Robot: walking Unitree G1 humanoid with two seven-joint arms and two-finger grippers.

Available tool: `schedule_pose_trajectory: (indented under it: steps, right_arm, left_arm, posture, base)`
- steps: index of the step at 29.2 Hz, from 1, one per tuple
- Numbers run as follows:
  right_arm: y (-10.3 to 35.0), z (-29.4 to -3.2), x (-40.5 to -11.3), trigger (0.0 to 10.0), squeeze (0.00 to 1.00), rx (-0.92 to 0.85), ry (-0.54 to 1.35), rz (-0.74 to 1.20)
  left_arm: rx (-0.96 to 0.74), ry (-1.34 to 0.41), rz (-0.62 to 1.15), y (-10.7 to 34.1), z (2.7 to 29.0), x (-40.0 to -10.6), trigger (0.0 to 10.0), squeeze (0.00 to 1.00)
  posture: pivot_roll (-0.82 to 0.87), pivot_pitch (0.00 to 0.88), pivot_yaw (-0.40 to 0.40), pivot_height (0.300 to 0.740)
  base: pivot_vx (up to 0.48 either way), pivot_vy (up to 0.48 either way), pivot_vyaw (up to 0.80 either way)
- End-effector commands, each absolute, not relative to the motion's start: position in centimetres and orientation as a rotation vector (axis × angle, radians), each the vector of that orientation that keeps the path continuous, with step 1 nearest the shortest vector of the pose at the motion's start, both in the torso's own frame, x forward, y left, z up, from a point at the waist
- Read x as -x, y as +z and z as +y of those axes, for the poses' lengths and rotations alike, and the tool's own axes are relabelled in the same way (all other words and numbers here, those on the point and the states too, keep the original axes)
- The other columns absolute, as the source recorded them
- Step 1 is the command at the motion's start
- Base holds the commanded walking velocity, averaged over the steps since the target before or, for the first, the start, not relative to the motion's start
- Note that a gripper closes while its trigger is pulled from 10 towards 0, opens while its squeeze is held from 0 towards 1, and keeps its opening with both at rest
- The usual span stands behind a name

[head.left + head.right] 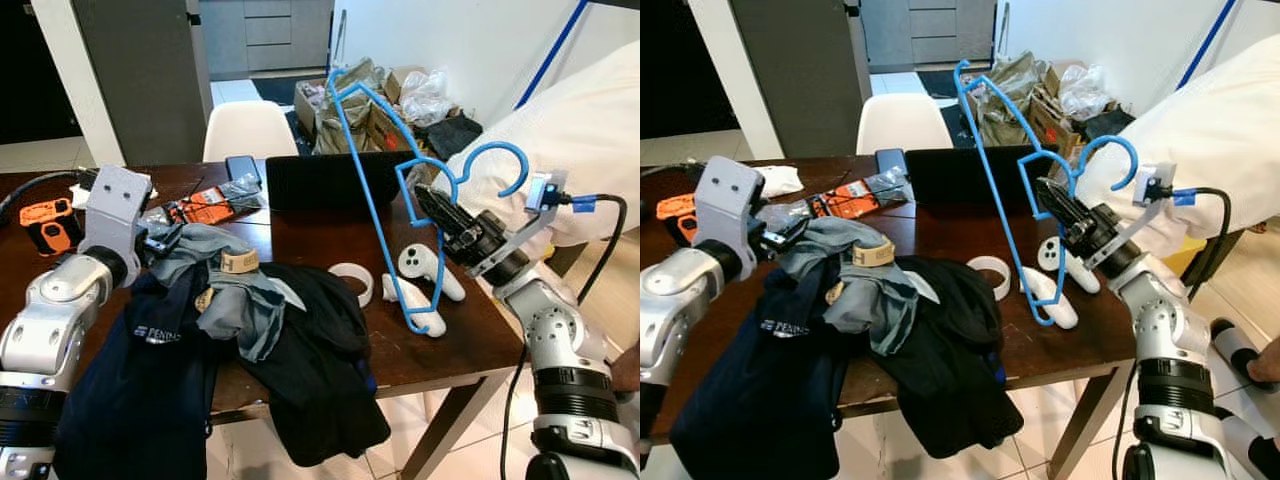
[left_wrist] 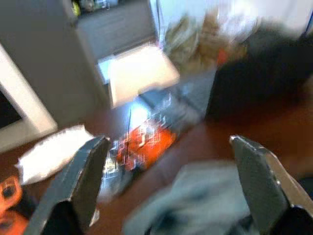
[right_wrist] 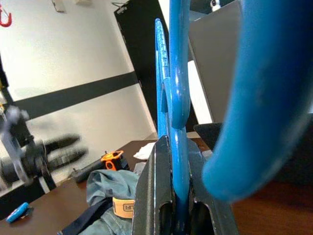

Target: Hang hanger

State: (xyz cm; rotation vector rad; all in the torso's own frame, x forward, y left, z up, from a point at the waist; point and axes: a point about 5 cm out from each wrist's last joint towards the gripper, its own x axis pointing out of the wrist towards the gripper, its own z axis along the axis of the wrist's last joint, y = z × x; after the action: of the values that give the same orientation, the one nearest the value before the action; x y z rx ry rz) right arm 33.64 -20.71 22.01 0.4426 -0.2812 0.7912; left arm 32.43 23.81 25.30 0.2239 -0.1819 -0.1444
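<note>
Hanger risks slipping or snagging.
My right gripper [image 1: 437, 212] fingers clamp the blue hanger [image 1: 372, 170] above the surface [image 1: 330, 240]; left gripper [image 2: 171, 186] fingers apart over clothes [image 1: 240, 300].

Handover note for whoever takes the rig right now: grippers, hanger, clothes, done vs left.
Right gripper: shut on the blue hanger, held tilted in the air above the table, hook toward the robot's right.
Left gripper: open, holding nothing, at the grey garment on top of the clothes pile.
Done: hanger picked up.
Left: nothing is on the hanger yet and it is not hung; no rail is visible.
</note>
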Motion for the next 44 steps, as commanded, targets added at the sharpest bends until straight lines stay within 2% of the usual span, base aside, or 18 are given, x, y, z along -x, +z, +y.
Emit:
schedule_pose_trajectory:
  steps: [1,2,3,6,7,9,11,13,30,40,41,44]
  right_arm:
    - [22.2,-20.6,-33.5,10.0,0.0,-0.447,0.803,-0.287]
    - [22.2,-20.6,-33.5,10.0,0.0,-0.447,0.803,-0.287]
    - [22.1,-20.5,-33.5,10.0,0.0,-0.449,0.803,-0.283]
    - [22.1,-20.5,-33.5,10.0,0.0,-0.449,0.803,-0.283]
    - [21.9,-20.5,-33.5,10.0,0.0,-0.45,0.803,-0.278]
    - [21.9,-20.5,-33.5,10.0,0.0,-0.45,0.803,-0.278]
    - [21.7,-20.6,-33.5,10.0,0.0,-0.452,0.802,-0.269]
    - [21.6,-20.6,-33.5,10.0,0.0,-0.453,0.802,-0.264]
    - [20.1,-20.9,-33.5,10.0,0.0,-0.448,0.759,-0.202]
    - [17.4,-22.1,-34.1,10.0,0.0,-0.39,0.61,-0.077]
    - [15.4,-22.7,-34.2,10.0,0.0,-0.359,0.528,0.003]
    - [14.8,-22.9,-34.2,10.0,0.0,-0.357,0.499,0.026]
  left_arm:
    - [-0.076,-0.243,-0.29,27.4,22.5,-31.9,10.0,0.72]
    - [-0.076,-0.243,-0.29,27.4,22.5,-31.9,10.0,0.72]
    - [0.048,-0.36,-0.351,28.5,21.2,-31.3,10.0,0.0]
    - [0.048,-0.36,-0.351,28.5,21.2,-31.3,10.0,0.0]
    - [0.128,-0.468,-0.388,29.1,20.1,-30.7,10.0,0.0]
    - [0.128,-0.468,-0.388,29.1,20.1,-30.7,10.0,0.0]
    - [0.169,-0.577,-0.377,28.3,18.5,-30.1,10.0,0.0]
    - [0.168,-0.595,-0.353,27.5,18.0,-30.1,10.0,0.0]
    - [0.239,-0.603,-0.225,23.8,16.9,-30.3,10.0,0.0]
    - [0.263,-0.569,-0.161,21.6,17.4,-30.5,10.0,0.0]
    - [0.27,-0.542,-0.095,19.4,17.7,-30.9,10.0,0.0]
    - [0.281,-0.533,-0.066,18.4,17.8,-30.9,10.0,0.0]
  posture:
    - [0.02,0.0,-0.005,0.74]
    - [0.02,0.0,-0.005,0.74]
    - [0.02,0.0,-0.005,0.74]
    - [0.02,0.0,-0.005,0.74]
    - [0.02,0.0,-0.003,0.74]
    - [0.02,0.0,-0.003,0.74]
    - [0.02,0.0,-0.002,0.74]
    - [0.02,0.0,-0.002,0.74]
    - [0.01,0.0,-0.001,0.74]
    - [0.01,0.0,0.001,0.74]
    - [0.01,0.0,0.002,0.74]
    - [0.01,0.0,0.002,0.74]
  base:
    - [0.0,0.0,0.0]
    - [0.0,0.0,0.0]
    - [0.0,0.0,0.0]
    - [0.0,0.0,0.0]
    - [0.0,0.0,0.0]
    - [0.0,0.0,0.0]
    - [-0.347,0.0,0.0]
    - [-0.375,0.0,0.0]
    - [-0.386,0.0,0.0]
    - [-0.388,0.0,0.0]
    - [-0.371,0.0,-0.8]
    - [-0.366,0.0,-0.8]
